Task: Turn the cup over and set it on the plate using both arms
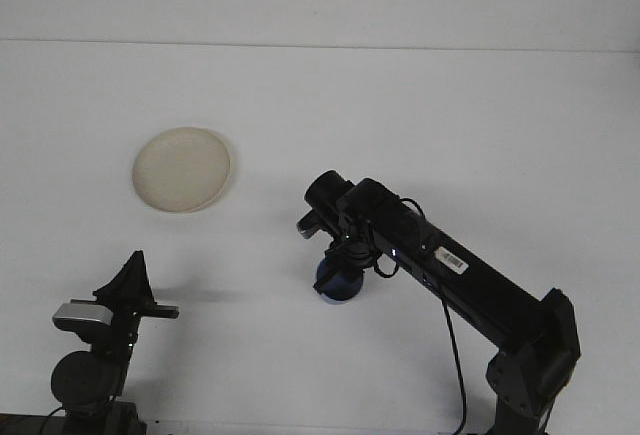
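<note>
Desk (480,115): flat, matte white; plate (182,169): round, shallow, pale cream, lying at left, well apart from both arms. Cup (338,283): small, dark blue, glossy, sitting on the desk near centre directly under the right claw (340,263), which comes down onto it from above; fingers hidden by the wrist, so cannot tell whether they clamp it, and cup's mouth direction and axis unclear. Left claw (128,280): black, pointed, tips together, low at left, holding nothing.
</note>
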You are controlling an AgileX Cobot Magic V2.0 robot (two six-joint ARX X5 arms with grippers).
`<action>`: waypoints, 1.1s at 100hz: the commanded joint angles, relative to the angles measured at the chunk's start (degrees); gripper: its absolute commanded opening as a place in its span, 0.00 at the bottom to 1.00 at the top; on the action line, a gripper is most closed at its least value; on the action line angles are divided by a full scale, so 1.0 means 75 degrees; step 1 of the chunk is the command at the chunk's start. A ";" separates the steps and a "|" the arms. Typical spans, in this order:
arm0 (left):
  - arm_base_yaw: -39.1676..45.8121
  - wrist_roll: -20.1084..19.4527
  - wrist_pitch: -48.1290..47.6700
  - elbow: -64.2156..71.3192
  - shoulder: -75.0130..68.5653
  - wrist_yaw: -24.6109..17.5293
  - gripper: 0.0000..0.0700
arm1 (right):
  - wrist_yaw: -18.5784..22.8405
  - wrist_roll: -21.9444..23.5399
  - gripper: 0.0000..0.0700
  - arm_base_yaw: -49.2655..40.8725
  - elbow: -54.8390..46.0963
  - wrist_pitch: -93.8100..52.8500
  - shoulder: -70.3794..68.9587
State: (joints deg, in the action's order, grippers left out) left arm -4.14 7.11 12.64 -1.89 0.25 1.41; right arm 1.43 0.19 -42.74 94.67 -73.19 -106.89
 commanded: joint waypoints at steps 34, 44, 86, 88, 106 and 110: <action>0.0006 0.0032 0.0087 0.0146 -0.0009 -0.0012 0.02 | 0.0012 -0.0085 0.39 -0.0099 0.0189 -0.0026 -0.0178; 0.0006 0.0032 0.0087 0.0146 -0.0009 -0.0012 0.02 | 0.0012 -0.0085 0.55 -0.0079 0.0204 -0.0117 -0.0163; 0.0006 0.0032 0.0087 0.0146 -0.0009 -0.0012 0.02 | 0.0099 -0.0309 0.58 0.0300 0.0892 -0.0653 0.0664; 0.0006 0.0032 0.0087 0.0146 -0.0009 -0.0012 0.02 | 0.0099 -0.0335 0.58 0.0344 0.0892 -0.0653 0.0769; 0.0006 0.0032 0.0087 0.0146 -0.0009 -0.0012 0.02 | 0.0087 -0.0428 0.58 0.1090 0.0889 -0.0653 0.1638; 0.0006 0.0032 0.0087 0.0146 -0.0009 -0.0012 0.02 | 0.0090 -0.0434 0.58 0.1346 0.0886 -0.0647 0.1798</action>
State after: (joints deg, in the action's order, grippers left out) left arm -4.14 7.09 12.64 -1.89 0.25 1.41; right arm 2.20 -2.15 -34.83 100.01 -76.79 -93.95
